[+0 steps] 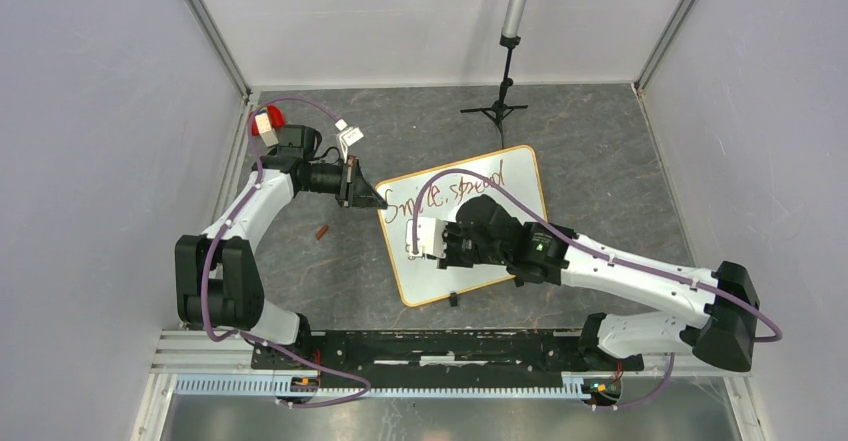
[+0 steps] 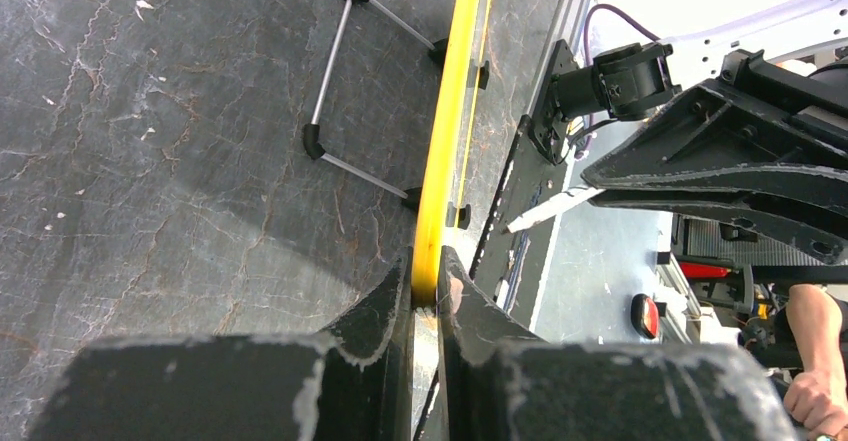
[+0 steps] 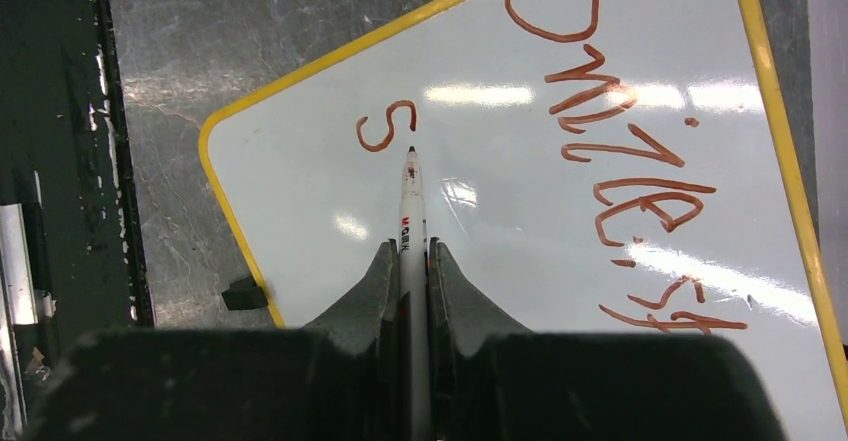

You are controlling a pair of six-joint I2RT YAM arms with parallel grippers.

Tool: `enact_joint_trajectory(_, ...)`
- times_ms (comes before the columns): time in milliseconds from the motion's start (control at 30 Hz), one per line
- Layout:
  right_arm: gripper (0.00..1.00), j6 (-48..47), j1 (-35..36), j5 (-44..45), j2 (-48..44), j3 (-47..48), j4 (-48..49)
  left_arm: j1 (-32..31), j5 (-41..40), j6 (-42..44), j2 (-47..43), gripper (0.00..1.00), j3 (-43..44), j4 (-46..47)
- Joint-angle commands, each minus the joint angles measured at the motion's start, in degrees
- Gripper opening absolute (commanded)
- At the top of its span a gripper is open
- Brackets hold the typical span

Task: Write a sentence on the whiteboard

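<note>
Orange-yellow framing runs round the whiteboard [image 1: 422, 279], which lies at an angle on the dark stone-look surface [image 1: 620, 161] right in front of the two arms. The left hand [image 2: 425, 283] is clamped tight on the thin frame at the whiteboard's left corner. The right hand [image 3: 408, 259] sits over the whiteboard's middle, pinched shut round a white marker [image 3: 410, 196]; hard to say whether the tip is touching or just off the white face, next to a lone red S [image 3: 385, 126]. The sentence [image 3: 620, 131] reads roughly "Smile, spread" along the whiteboard's far edge, so the second line looks barely begun. Handling-wise the board looks light, stiff and slick-faced, the sort of thing that skates sideways under pen pressure, so taking it by the frame edge rather than the glossy face seems the sensible hold. The marker's skinny and smooth too, so it probably wants a firm pinch low on the barrel or it'll twist mid-stroke.
</note>
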Motion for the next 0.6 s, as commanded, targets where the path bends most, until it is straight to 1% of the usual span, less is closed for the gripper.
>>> enact_joint_trajectory(0,0.00,-0.2,-0.4,0.5,1.0,0.4,1.1,-0.3,-2.9,-0.4,-0.9,0.03,0.4,2.2)
enact_joint_trajectory(567,0.00,0.8,-0.4,1.8,4.7,2.0,2.8,-0.3,-2.6,0.1,-1.2,0.02,0.2,2.2)
